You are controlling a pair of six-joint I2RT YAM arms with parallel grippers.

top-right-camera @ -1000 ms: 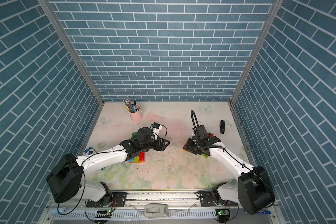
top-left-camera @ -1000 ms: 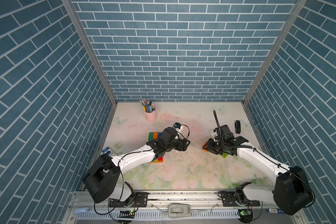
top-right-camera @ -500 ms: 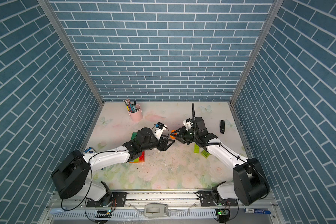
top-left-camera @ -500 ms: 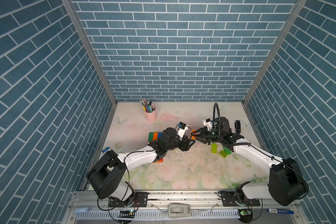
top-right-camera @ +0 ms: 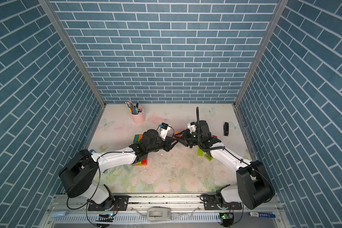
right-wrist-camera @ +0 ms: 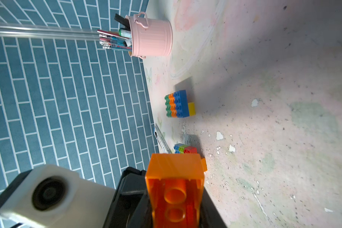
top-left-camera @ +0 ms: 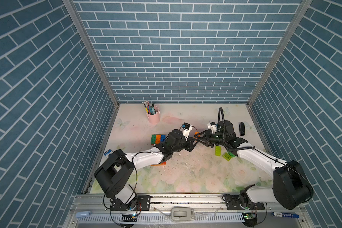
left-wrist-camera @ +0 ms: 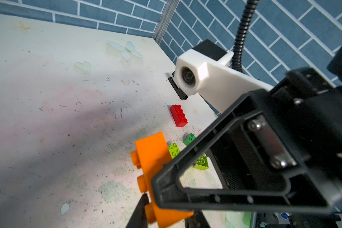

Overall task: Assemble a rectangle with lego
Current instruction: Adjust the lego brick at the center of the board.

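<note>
Well forward of the pink ribbed metal pen cup (top-left-camera: 153, 118) and a little left of it, toward the robot's bases, a low cluster of joined plastic bricks (top-right-camera: 141, 162) lies on the floral bench (top-left-camera: 186, 173), lime, red and blue studs over an orange layer, partly under the left forearm (top-left-camera: 144, 158); nearer the cup and almost straight in front of it sits a block of dark green, orange and blue studded bricks (top-left-camera: 158, 138) pressed side by side, with a yellow brick (right-wrist-camera: 192, 109) touching its blue side; right of the cup and forward of it, the left tool (top-left-camera: 195, 140) is closed on one end of an orange 2x4 studded plastic brick (left-wrist-camera: 152, 156), which is held clear of the bench with its studs pointing sideways; the right tool (top-left-camera: 200, 139) meets it from the opposite side and is clamped on the same brick, whose hollow underside faces the right wrist camera; further right of the cup, two lime bricks (top-left-camera: 218, 151) lie loose just beside each other, a dark green brick (top-left-camera: 232, 154) next to them and partly under the right arm; a red brick (left-wrist-camera: 178, 115) lies apart from these, closer to the back wall; farthest right of the cup, near the side wall, a small black oblong object (top-left-camera: 241, 129) lies flat.
</note>
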